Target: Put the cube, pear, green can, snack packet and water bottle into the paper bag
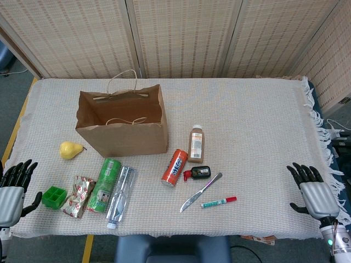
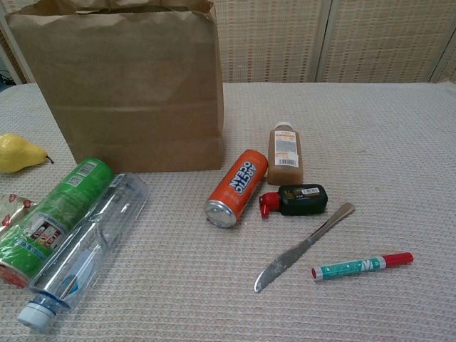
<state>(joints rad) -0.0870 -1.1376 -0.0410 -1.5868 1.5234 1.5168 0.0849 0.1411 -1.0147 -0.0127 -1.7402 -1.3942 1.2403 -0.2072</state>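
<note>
Lying nearest, the bottle (image 2: 78,260) is touching the green can (image 1: 104,185); both look smooth and likely to roll, so gripping mid-body seems best. Left hand (image 1: 13,189) is raised open, holding nothing, beside the cube (image 1: 54,196). Packet (image 1: 78,195) is probably crinkly and light. Pear (image 1: 70,149) is sitting beside the bag (image 1: 122,137), which is standing open, apparently empty. Right hand (image 1: 315,194) is waiting open above the tabletop (image 1: 258,126).

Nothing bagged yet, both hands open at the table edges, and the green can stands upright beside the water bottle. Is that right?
Not quite. The green can lies on its side against the water bottle, as the head view shows. The rest holds: the bag has nothing from the task in it, and the left hand and right hand are open.
</note>
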